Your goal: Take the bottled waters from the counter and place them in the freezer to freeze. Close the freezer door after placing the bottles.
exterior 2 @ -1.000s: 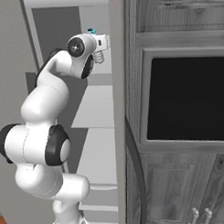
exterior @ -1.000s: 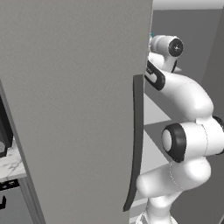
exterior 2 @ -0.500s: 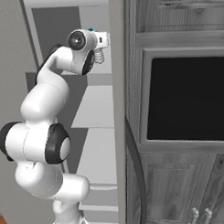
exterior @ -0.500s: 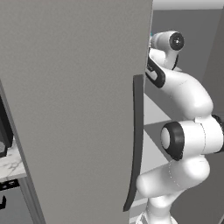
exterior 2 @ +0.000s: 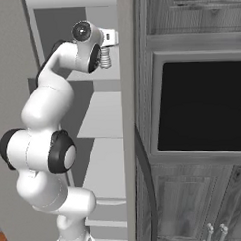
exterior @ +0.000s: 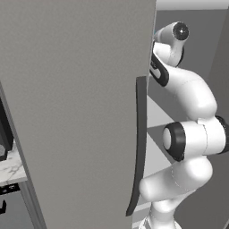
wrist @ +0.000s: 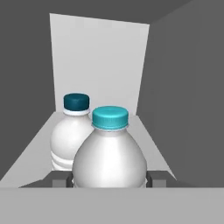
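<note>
In the hand view, one bottled water (wrist: 109, 157) with a light-blue cap stands upright between my fingertips (wrist: 57, 179), which press its sides. Behind it on the white-grey shelf (wrist: 30, 151) of the freezer (exterior 2: 100, 113) stands the second bottled water (wrist: 72, 131), its cap in shadow. My gripper (exterior 2: 109, 44) reaches into the top of the freezer, the held bottle's ribbed body (exterior 2: 105, 58) showing below it. The freezer door (exterior: 76, 112) stands swung open at the left, with its dark bar handle (exterior: 139, 143) at its edge. A corner of the marble counter (exterior: 11, 167) shows beyond.
A grey panel edge (exterior 2: 128, 122) with a curved dark handle (exterior 2: 147, 190) stands right of the arm. The black-windowed wall oven (exterior 2: 200, 105) sits in wood cabinets further right. Lower freezer shelves (exterior 2: 107, 167) lie beneath the arm.
My hand has risen a little and moved further into the top of the freezer with the bottle between its fingers. The door has not moved.
</note>
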